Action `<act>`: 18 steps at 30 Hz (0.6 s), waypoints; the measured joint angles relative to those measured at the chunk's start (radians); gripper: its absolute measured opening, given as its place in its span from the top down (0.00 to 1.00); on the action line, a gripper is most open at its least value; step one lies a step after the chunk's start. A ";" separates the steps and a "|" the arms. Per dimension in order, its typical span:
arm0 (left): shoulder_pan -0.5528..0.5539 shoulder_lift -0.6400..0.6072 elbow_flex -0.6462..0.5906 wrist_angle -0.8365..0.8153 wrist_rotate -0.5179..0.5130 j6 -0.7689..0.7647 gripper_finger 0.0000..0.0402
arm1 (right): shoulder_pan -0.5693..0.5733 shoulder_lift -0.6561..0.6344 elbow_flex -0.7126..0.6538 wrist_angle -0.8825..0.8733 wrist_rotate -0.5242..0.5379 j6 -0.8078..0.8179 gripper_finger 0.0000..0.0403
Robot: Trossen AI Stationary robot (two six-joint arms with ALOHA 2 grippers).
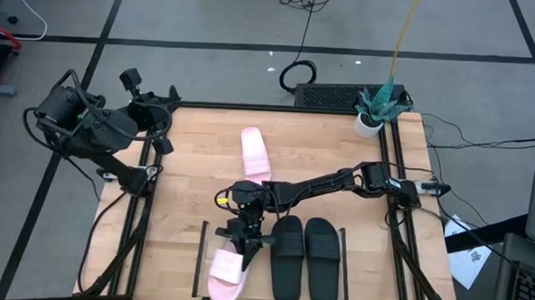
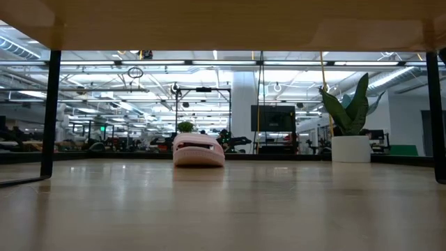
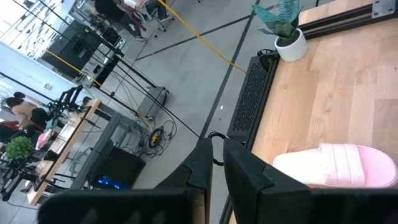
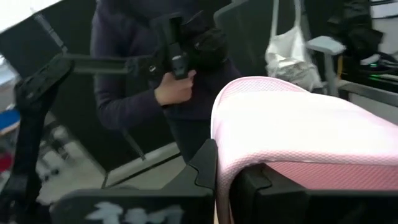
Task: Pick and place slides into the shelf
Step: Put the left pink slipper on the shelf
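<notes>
Your right gripper (image 1: 243, 243) is clamped on the strap of a pale pink slide (image 1: 227, 268) lying on the low light-wood shelf (image 1: 252, 290), left of the matte black pair (image 1: 304, 258); your left gripper (image 1: 165, 145), nearly closed and empty, waits at the table's left edge; the other pink slide (image 1: 255, 153) lies mid-table

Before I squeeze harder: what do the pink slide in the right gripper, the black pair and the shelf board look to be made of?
Pink slide: probably soft foam or rubber; its strap shows a fine dimpled, matte texture where the right gripper pinches it.
Black pair: likely the same moulded foam, matte, no shine.
Shelf board: light wood, plank grain visible; its end rails look like thin black metal.
</notes>
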 joint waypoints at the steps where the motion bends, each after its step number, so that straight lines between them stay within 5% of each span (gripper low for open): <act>1: 0.000 0.000 0.000 0.000 0.001 0.000 0.89 | 0.001 0.000 0.000 0.001 0.018 0.018 0.97; 18: 0.000 0.000 0.000 0.000 0.004 0.027 0.89 | 0.021 0.000 -0.001 -0.006 0.078 0.052 0.96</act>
